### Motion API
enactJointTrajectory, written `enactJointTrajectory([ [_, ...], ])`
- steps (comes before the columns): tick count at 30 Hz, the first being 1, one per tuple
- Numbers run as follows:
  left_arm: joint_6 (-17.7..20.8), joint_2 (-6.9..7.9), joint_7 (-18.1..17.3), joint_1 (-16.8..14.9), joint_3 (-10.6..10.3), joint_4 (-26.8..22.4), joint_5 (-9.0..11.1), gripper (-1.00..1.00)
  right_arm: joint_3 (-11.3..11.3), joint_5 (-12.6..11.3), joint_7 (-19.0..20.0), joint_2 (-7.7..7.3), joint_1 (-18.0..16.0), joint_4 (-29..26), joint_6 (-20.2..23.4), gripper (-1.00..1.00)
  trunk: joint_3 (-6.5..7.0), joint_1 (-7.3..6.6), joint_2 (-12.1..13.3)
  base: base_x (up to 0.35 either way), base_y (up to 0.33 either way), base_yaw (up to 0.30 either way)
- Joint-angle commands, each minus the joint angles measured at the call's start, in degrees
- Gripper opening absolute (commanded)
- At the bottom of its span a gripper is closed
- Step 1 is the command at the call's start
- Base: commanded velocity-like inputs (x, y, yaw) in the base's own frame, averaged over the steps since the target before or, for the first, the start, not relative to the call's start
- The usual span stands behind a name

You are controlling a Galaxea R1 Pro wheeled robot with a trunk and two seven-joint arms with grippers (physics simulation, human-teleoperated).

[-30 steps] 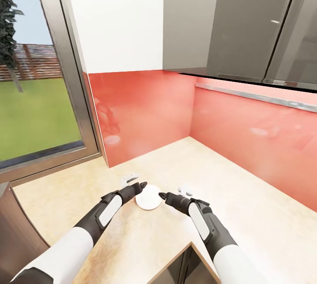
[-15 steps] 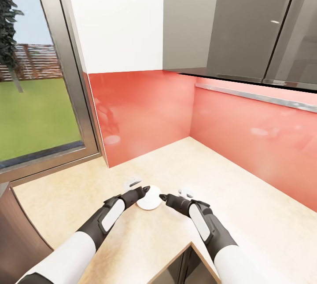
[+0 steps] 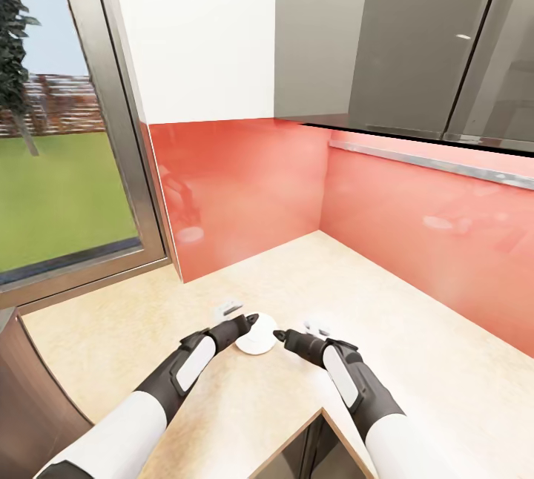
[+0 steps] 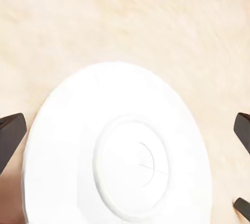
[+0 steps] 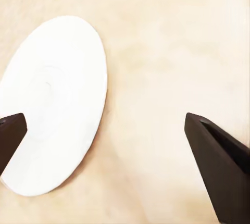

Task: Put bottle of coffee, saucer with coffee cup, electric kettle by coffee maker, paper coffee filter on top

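A white saucer (image 3: 259, 339) lies flat on the beige countertop (image 3: 415, 360), near its front edge. My left gripper (image 3: 251, 321) hovers over the saucer's left rim, and my right gripper (image 3: 279, 335) sits just off its right rim. In the left wrist view the saucer (image 4: 120, 151) lies below and between the dark fingertips (image 4: 10, 138), which stand wide apart, so the left gripper (image 4: 125, 135) is open. In the right wrist view the saucer (image 5: 52, 104) lies toward one finger (image 5: 10, 135) of the open right gripper (image 5: 104, 122). Neither gripper holds anything.
A glossy red backsplash (image 3: 245, 190) wraps the counter's corner. Grey upper cabinets (image 3: 415, 34) hang above at the right, and a large window (image 3: 59, 167) stands at the left. The counter's front edge makes an inner corner (image 3: 323, 412) by my right arm.
My left gripper has slid to the right, from beside the saucer to over its left rim. The right gripper has shifted slightly to the right. The saucer sits a touch further right.
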Motion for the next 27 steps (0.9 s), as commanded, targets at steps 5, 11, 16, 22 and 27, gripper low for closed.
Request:
enactJointTrajectory([
  [5,0.2,-0.24,0.0,-0.1,-0.1,0.0,0.4,1.00,0.0,0.3,0.0,-0.28,0.0,0.0,0.3,1.00,-0.14,0.04,-0.1,0.000,0.000,0.000],
  [11,0.2,-0.82,-0.1,-0.1,-0.1,0.0,0.4,1.00,-0.1,0.3,-0.2,-0.38,0.0,0.2,0.2,1.00,-0.14,0.04,-0.1,0.000,0.000,0.000],
  [16,0.2,-1.17,-0.1,0.0,-0.1,0.0,0.4,1.00,-0.1,0.2,-0.2,-0.65,0.0,1.7,0.2,1.00,-0.14,0.04,-0.1,0.000,0.000,0.000],
  [22,0.2,-1.24,-0.1,0.0,-0.1,0.0,0.3,1.00,0.0,0.2,0.0,-0.68,0.0,2.2,0.1,1.00,-0.14,0.04,-0.1,0.000,0.000,0.000],
  [27,0.1,-1.77,-0.1,0.0,-0.1,0.0,0.3,1.00,0.0,0.1,0.0,-0.56,0.0,2.5,-0.9,1.00,-0.14,0.04,-0.1,0.000,0.000,0.000],
])
